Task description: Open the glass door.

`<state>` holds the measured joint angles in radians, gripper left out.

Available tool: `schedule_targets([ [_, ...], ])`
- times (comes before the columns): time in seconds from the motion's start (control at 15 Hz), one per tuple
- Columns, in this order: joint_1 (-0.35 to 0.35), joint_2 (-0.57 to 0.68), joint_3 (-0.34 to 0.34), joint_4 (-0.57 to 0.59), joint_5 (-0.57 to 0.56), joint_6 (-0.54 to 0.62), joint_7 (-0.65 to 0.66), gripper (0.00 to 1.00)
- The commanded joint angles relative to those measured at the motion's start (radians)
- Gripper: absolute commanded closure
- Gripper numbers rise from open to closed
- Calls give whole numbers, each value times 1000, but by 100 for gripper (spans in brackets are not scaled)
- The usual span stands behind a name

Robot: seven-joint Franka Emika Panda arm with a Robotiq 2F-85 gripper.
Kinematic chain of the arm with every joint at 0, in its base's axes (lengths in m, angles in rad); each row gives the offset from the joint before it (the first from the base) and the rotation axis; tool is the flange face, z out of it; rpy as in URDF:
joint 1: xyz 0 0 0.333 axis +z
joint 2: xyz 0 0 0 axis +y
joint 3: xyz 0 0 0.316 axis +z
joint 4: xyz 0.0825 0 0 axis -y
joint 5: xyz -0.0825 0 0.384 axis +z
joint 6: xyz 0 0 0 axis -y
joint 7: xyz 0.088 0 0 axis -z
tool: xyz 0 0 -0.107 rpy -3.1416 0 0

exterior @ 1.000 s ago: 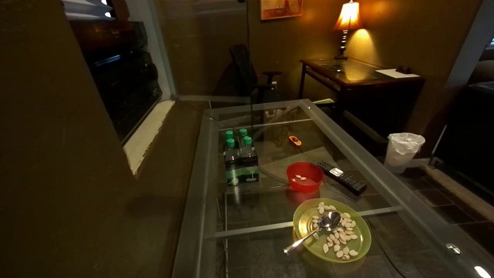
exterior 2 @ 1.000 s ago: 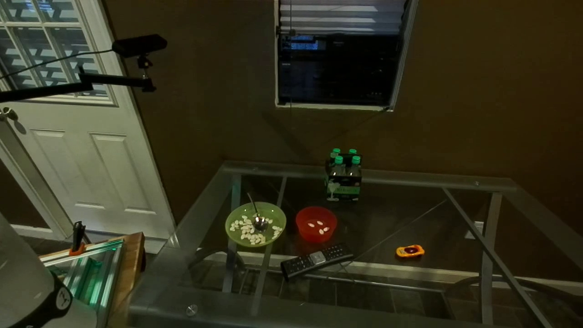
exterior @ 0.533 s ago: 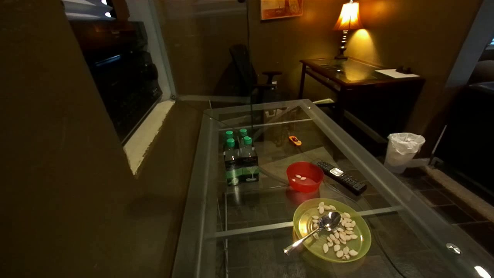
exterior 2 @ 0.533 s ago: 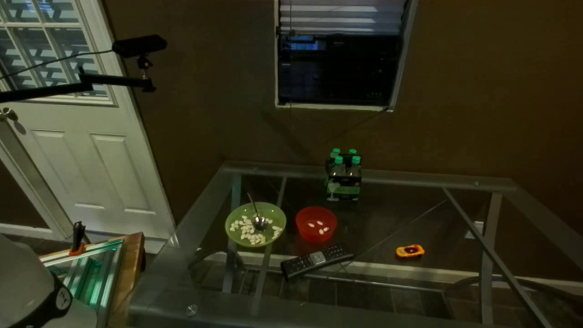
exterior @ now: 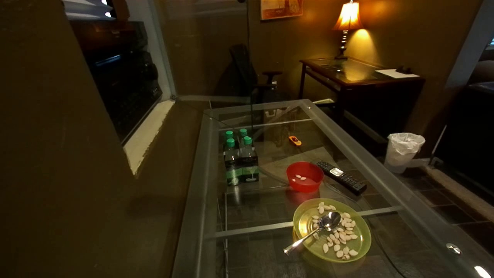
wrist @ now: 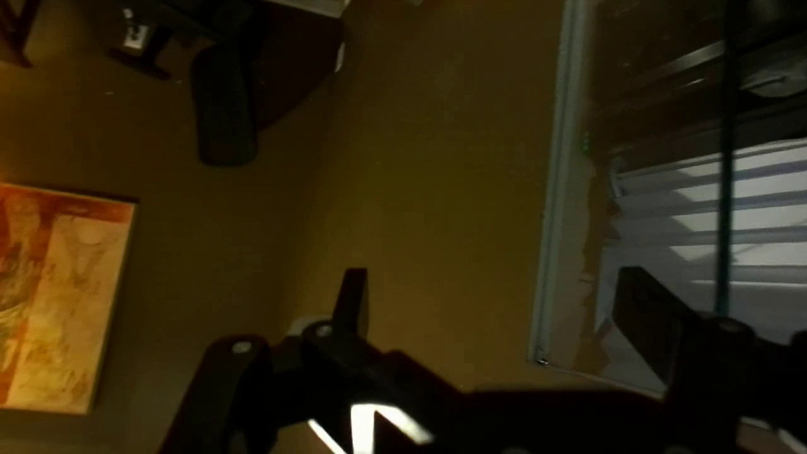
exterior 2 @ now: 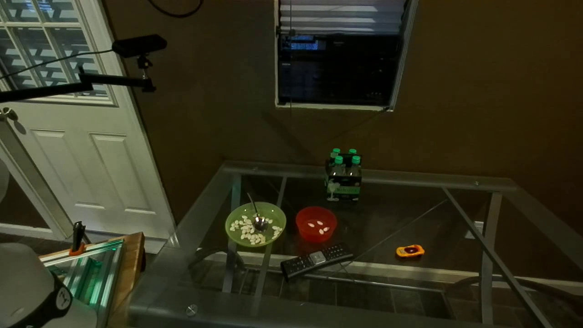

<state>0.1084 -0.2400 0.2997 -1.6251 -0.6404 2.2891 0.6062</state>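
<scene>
The glass door [exterior: 204, 50] is a clear, reflective pane that stands swung out from a pale-framed opening in the brown wall. Its free edge shows as a thin dark vertical line in both exterior views, and it also shows in an exterior view [exterior 2: 337, 73] in front of black equipment. In the wrist view, which stands upside down, the pane [wrist: 656, 189] lies between the pale frame and a dark green edge. My gripper [wrist: 495, 284] is open there, its right finger overlapping the pane. I cannot tell whether it touches. The gripper is out of both exterior views.
Below is a glass table [exterior 2: 419, 179] with a bottle pack [exterior 2: 344, 180], red bowl [exterior 2: 316, 214], green plate [exterior 2: 234, 214], remote [exterior 2: 316, 260] and yellow item [exterior 2: 410, 251]. A camera on an arm [exterior 2: 139, 44] stands left. The robot base [exterior 2: 32, 282] is bottom left.
A dark cable loop now shows at the top of an exterior view and a pale arm part at its left edge. The glass door and the table items have not visibly moved.
</scene>
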Motion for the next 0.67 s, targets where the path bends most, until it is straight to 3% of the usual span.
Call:
schedule_targets([
  [0.0, -58, -5, 72, -24, -236, -40, 145, 0],
  [0.33, -33, 10, 72, -23, -432, -137, 236, 0],
  [0.47, -16, 9, 76, -18, -455, -208, 221, 0],
  [0.6, 17, 7, 69, -8, -391, -257, 166, 0],
])
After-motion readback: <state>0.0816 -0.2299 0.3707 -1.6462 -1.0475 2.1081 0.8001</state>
